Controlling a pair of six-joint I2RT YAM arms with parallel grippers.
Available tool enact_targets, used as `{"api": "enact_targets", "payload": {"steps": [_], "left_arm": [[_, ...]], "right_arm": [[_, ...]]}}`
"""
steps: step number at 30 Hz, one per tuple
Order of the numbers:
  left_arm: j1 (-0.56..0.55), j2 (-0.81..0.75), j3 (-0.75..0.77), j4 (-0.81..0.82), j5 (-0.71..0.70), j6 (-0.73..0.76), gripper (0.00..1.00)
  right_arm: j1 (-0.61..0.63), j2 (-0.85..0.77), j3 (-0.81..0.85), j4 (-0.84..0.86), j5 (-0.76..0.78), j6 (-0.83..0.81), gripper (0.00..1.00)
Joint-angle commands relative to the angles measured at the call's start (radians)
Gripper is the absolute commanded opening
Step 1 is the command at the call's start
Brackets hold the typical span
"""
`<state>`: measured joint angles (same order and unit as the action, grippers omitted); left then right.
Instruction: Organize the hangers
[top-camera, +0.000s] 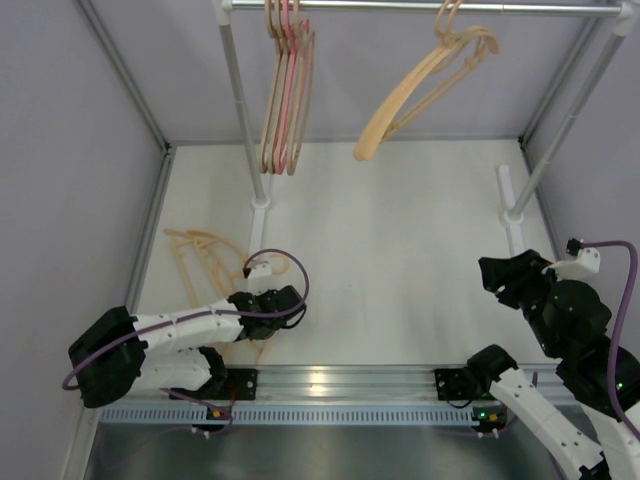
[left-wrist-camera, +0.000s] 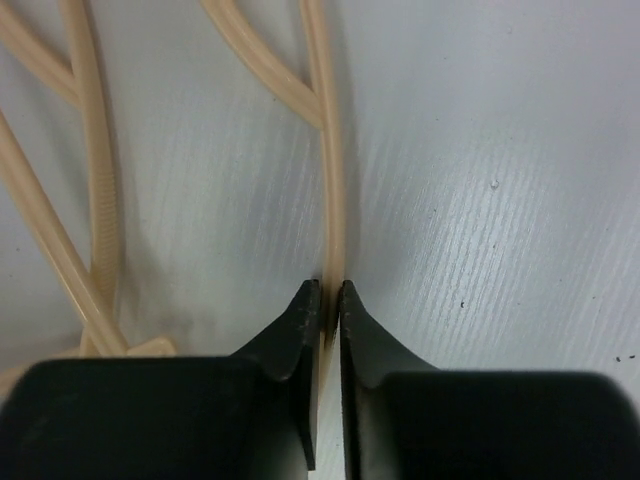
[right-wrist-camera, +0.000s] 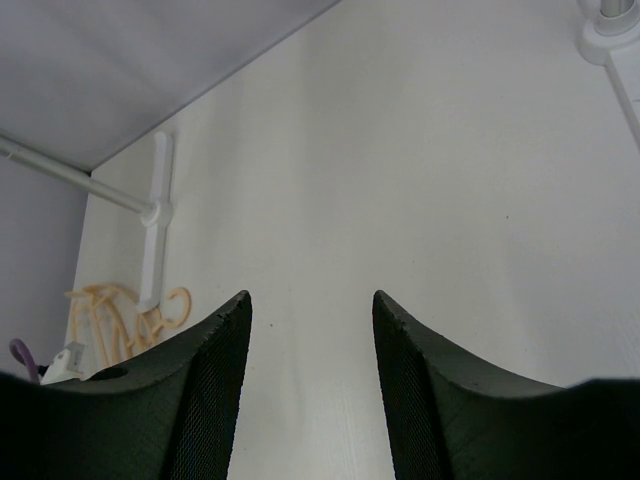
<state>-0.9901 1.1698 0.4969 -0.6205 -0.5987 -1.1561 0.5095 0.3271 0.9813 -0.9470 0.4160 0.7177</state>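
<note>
Beige hangers (top-camera: 205, 255) lie in a pile on the table at the left. My left gripper (top-camera: 243, 302) sits low over their near end, shut on a thin bar of one beige hanger (left-wrist-camera: 332, 170), which runs straight out between the jaws (left-wrist-camera: 330, 290). A group of beige hangers with one pink hanger (top-camera: 287, 90) hangs at the rail's left. Peach-tan hangers (top-camera: 425, 80) hang tilted further right. My right gripper (top-camera: 500, 272) is open and empty above the table at the right (right-wrist-camera: 310, 300). The pile shows far off in the right wrist view (right-wrist-camera: 110, 320).
The metal rail (top-camera: 420, 6) crosses the top on two poles, left (top-camera: 243, 110) and right (top-camera: 570, 120), each with a white foot. Grey walls enclose the table. An aluminium rail (top-camera: 330, 380) runs along the near edge.
</note>
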Motion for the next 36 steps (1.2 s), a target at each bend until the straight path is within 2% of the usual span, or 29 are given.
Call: {"api": "enact_targets", "payload": {"steps": [1, 2, 8, 10, 15, 24, 29, 36], "left_arm": [[0.001, -0.005, 0.0, 0.024, 0.019, -0.001, 0.05], [0.001, -0.009, -0.004, 0.024, 0.022, -0.004, 0.0], [0.001, -0.156, -0.04, 0.001, 0.017, -0.034, 0.0], [0.001, -0.215, -0.028, -0.027, 0.005, -0.03, 0.0], [0.002, -0.254, 0.058, -0.061, 0.02, 0.028, 0.0], [-0.054, -0.236, 0.19, -0.061, 0.019, 0.09, 0.0], [-0.153, -0.177, 0.278, -0.059, -0.03, 0.113, 0.0], [-0.263, -0.104, 0.397, -0.041, -0.029, 0.14, 0.0]], "right_arm": [[0.014, -0.01, -0.003, 0.053, -0.009, 0.006, 0.5], [0.014, -0.01, -0.004, 0.054, -0.009, 0.006, 0.5], [0.014, -0.003, 0.0, 0.053, -0.013, 0.005, 0.5], [0.012, -0.002, 0.002, 0.053, -0.013, 0.006, 0.5], [0.014, 0.003, -0.003, 0.054, -0.019, 0.012, 0.5], [0.012, 0.003, 0.002, 0.056, -0.019, 0.014, 0.49], [0.014, 0.009, 0.01, 0.056, -0.017, 0.014, 0.49], [0.014, 0.018, 0.039, 0.053, -0.013, 0.009, 0.49]]}}
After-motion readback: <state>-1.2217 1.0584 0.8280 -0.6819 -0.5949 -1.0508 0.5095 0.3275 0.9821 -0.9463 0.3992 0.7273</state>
